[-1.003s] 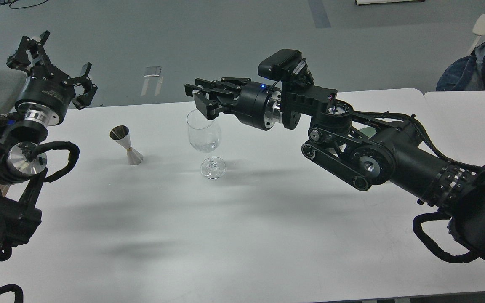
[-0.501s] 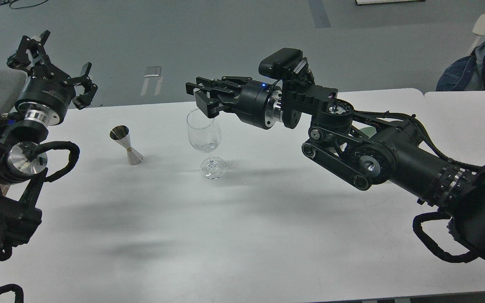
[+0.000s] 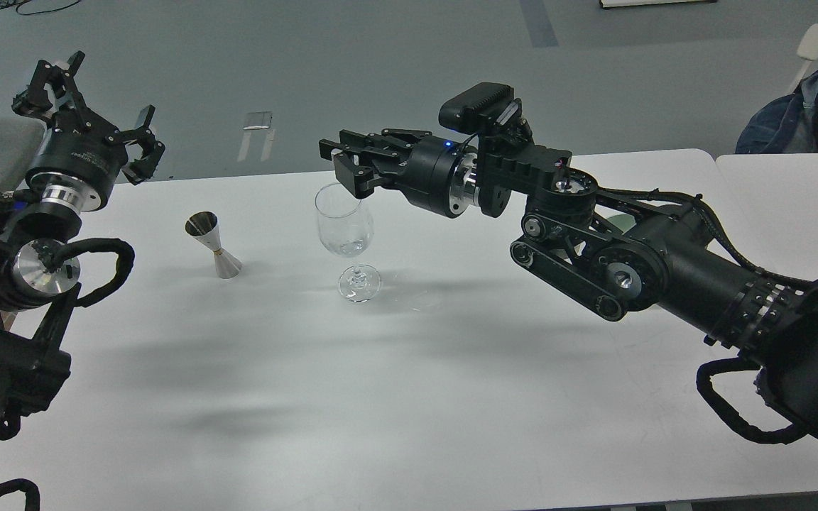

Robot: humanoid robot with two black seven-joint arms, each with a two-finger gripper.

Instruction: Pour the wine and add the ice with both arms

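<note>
Fingers of the right gripper (image 3: 341, 160) reach level above the wine glass (image 3: 344, 231).

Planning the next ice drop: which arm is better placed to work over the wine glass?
Right, probably. The right gripper sits just above the rim of the wine glass. The left gripper is open, raised at the table's far left edge, beyond the jigger.
</note>
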